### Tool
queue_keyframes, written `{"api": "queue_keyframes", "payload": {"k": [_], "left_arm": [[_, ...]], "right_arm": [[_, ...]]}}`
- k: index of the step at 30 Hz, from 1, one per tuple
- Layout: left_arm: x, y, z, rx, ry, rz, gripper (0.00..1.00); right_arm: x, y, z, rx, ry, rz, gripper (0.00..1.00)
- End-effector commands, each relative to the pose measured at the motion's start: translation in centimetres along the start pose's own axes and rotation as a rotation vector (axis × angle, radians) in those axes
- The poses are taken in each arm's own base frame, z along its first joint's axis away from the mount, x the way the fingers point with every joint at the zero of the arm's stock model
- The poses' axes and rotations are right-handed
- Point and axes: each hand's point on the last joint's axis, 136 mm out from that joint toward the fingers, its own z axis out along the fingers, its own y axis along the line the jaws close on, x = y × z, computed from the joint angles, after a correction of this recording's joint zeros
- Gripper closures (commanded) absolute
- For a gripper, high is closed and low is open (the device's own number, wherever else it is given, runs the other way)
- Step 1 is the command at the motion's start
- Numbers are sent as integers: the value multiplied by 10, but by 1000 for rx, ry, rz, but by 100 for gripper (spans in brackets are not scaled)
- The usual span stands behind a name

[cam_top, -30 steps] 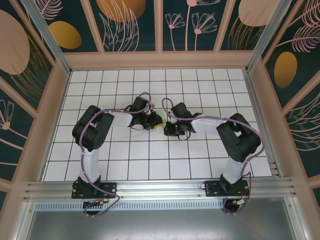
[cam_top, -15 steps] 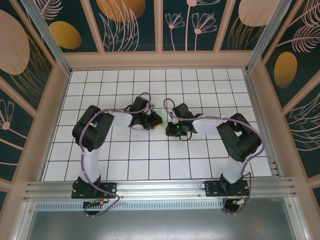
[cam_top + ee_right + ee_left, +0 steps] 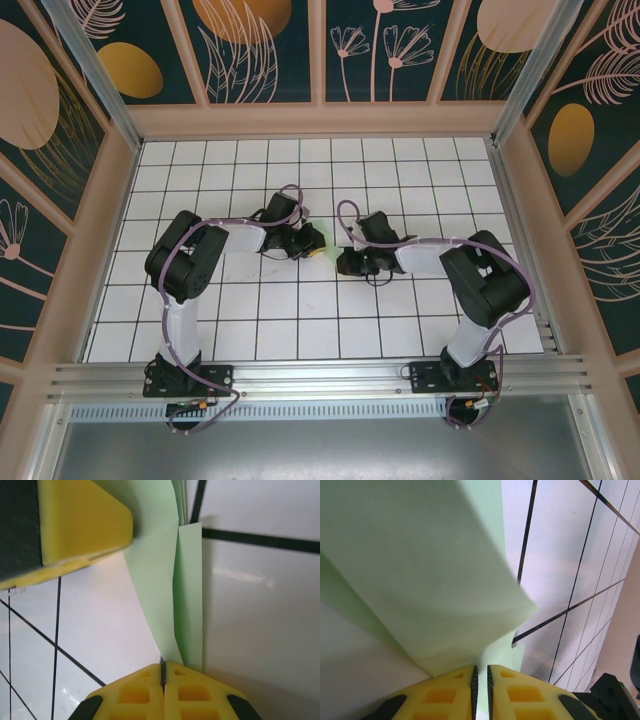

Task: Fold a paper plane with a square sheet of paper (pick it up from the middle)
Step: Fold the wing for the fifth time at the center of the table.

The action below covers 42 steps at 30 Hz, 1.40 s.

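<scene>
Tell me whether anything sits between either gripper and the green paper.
Nothing visible does. The left gripper is slightly open at the paper, and the right gripper is shut directly on the green paper, pinching it between its yellow pads.

The left arm (image 3: 185,262) and the right arm (image 3: 482,278) rise from the table's near edge, elbows out, with their forearms turned inward and low over the table's middle. The left gripper (image 3: 481,681) has its yellow pads slightly apart at the green paper (image 3: 420,570). The right gripper (image 3: 162,681), just beside it, has its pads pressed flat together, nipping the paper's tip.
</scene>
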Motion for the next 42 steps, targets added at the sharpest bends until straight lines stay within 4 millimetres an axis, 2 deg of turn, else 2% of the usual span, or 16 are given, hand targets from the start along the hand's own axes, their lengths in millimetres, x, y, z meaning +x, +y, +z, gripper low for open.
{"api": "queue_keyframes", "payload": {"k": [1,5,14,17,22,24,29,37,39,42], "left_arm": [[-10,76,16,-243,-84,-36,82],[-11,74,16,-237,-82,-34,82],[-13,71,18,-236,-76,-22,82],[-14,71,18,-240,-77,-18,81],[-14,73,20,-249,-70,-20,81],[-14,75,20,-255,-71,-23,81],[-15,77,20,-270,-73,-24,81],[-16,76,19,-271,-72,-23,81],[-16,75,19,-270,-73,-21,81],[-16,75,20,-269,-71,-19,81]], "right_arm": [[64,-34,-7,91,183,90,94],[67,-34,-14,90,169,95,94],[23,6,-28,-39,49,28,94],[18,7,-25,-45,49,27,93],[31,-9,-19,15,87,55,94],[32,-25,-23,47,80,95,94],[44,-36,-24,66,98,121,94],[61,-55,-16,99,146,161,94],[59,-54,-17,98,140,161,95],[39,-34,-27,37,76,125,94]]}}
